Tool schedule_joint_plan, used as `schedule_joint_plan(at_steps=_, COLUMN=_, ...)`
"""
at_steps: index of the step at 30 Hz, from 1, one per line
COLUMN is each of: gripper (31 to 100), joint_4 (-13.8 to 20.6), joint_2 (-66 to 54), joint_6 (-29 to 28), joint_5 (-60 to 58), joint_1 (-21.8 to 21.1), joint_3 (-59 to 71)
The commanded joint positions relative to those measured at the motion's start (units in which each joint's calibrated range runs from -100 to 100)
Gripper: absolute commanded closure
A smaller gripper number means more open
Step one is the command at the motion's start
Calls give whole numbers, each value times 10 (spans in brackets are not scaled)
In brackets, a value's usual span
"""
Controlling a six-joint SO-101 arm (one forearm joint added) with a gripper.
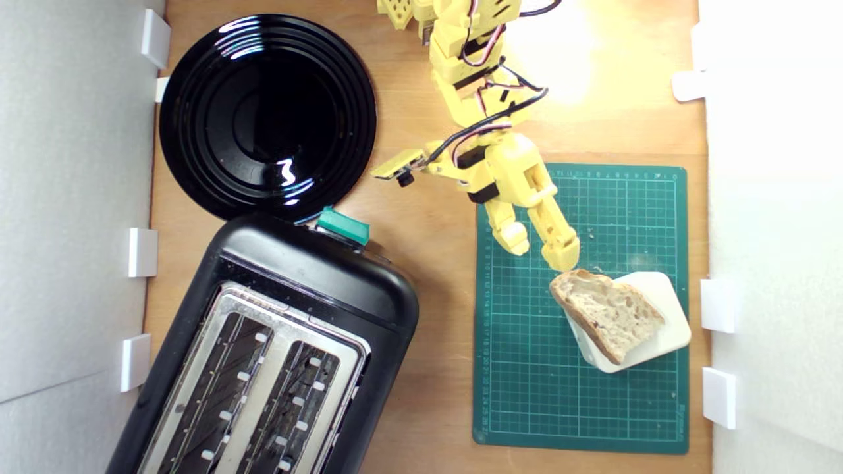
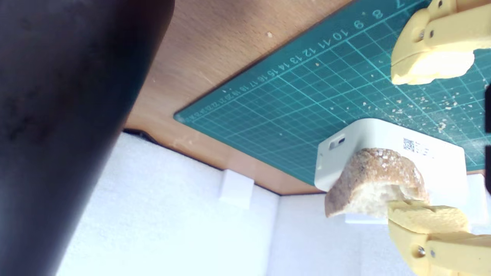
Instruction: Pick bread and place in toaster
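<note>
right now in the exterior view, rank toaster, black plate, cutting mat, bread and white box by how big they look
1. toaster, cut off by the frame
2. cutting mat and black plate, too close to rank
3. white box
4. bread

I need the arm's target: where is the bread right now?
In the exterior view's lower right, the bread lies on the cream box on the green cutting mat, at the open gripper.

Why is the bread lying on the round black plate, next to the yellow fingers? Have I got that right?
Not quite. The bread lies on a cream box on the green cutting mat, as the exterior view shows. The black plate sits apart, beside the toaster. The rest holds: the open gripper is right beside the bread, one of its fingers at the crust.
</note>
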Motion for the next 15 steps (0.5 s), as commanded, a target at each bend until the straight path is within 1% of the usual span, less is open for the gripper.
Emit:
schedule_joint_plan(at_steps=1, gripper=356, joint_4=-2, joint_2=5, joint_6=-1, joint_5=-20, joint_1=-17, joint_3=-34)
schedule_joint_plan(at_steps=9, gripper=357, joint_4=-6, joint_2=46, joint_6=-1, joint_5=-19, joint_1=-24, joint_3=-88)
schedule_joint_plan(at_steps=15, gripper=357, joint_4=-3, joint_2=51, joint_6=-1, joint_5=-18, joint_1=-25, joint_3=-110)
